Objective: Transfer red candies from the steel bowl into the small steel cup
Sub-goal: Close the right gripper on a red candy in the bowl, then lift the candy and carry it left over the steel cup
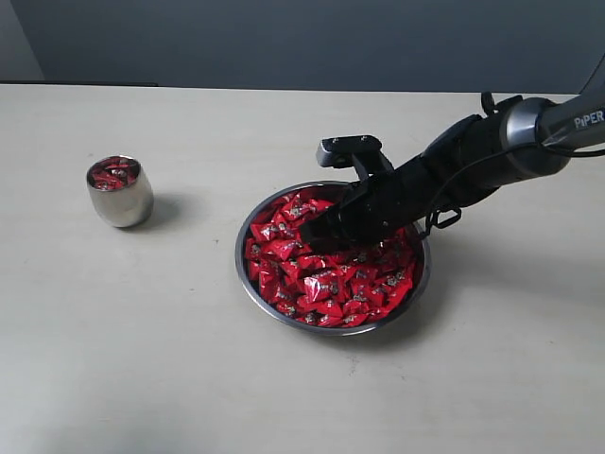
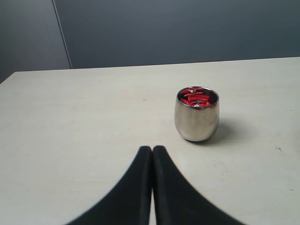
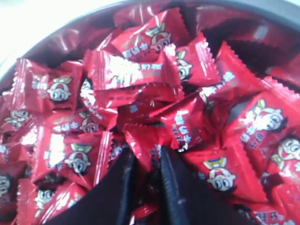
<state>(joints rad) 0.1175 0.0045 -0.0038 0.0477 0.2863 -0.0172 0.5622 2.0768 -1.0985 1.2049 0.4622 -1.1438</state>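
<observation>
Right claw (image 3: 146,155): tips buried in the heap. The two black fingers (image 3: 174,187) are drawn close, with a crinkled red wrapper wedged in the narrow gap and touching both. It is pinching one sweet.
Right claw, exterior view (image 1: 318,236): only a dark mass reaching down into the sweets. The gap between the fingers is hidden here; only the right wrist view shows it.
Red candies (image 3: 136,70): packed all around the tips and pressed against both fingers. Up close each wrapper shows a cartoon face and pale lettering; from the exterior view (image 1: 321,288) these are only small silvery specks.
Steel bowl (image 1: 244,274): directly under the right claw and ringing it, well filled. The right wrist view catches only a curved stretch of its wall (image 3: 70,33); the exterior view shows the whole round rim.
Small steel cup (image 1: 120,199): well apart from the right claw, beyond the bowl's rim on the side away from the arm, upright.
Left claw (image 2: 152,151): fingers pressed together with nothing between them. It appears only in the left wrist view.
Cup from the left claw (image 2: 197,117): ahead of its tips, not touching. Red sweets fill it to near the brim.
Table (image 1: 142,359): pale surface carrying both the bowl and the cup.
</observation>
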